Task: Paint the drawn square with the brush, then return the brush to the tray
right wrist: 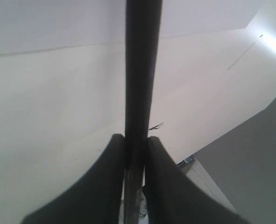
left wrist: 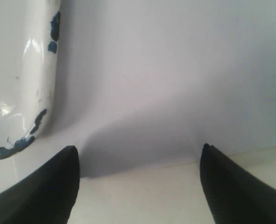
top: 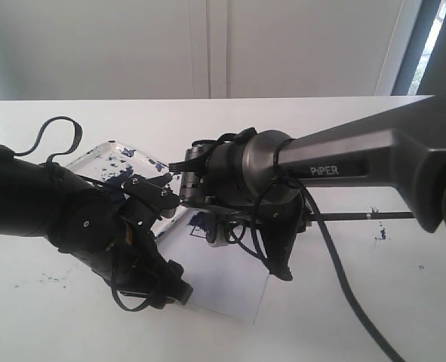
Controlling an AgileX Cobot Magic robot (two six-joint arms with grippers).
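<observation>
My right gripper (top: 221,223) (right wrist: 137,137) is shut on the brush (top: 351,217) (right wrist: 142,70). Its thin black handle runs level out to the right over the table. The gripper hangs over the white paper sheet (top: 230,290), where a dark blue smear (top: 202,222) marks the drawn square. The arm hides most of the square's outline and the brush tip. The paint-splattered tray (top: 106,154) (left wrist: 39,70) lies at the back left. My left gripper (top: 174,283) (left wrist: 138,146) is open and empty, low at the paper's left edge beside the tray.
Dark blue specks dot the white table at the right (top: 381,232) and front left (top: 41,280). Black cables loop round both wrists (top: 56,132). A wall with a door stands behind the table's far edge.
</observation>
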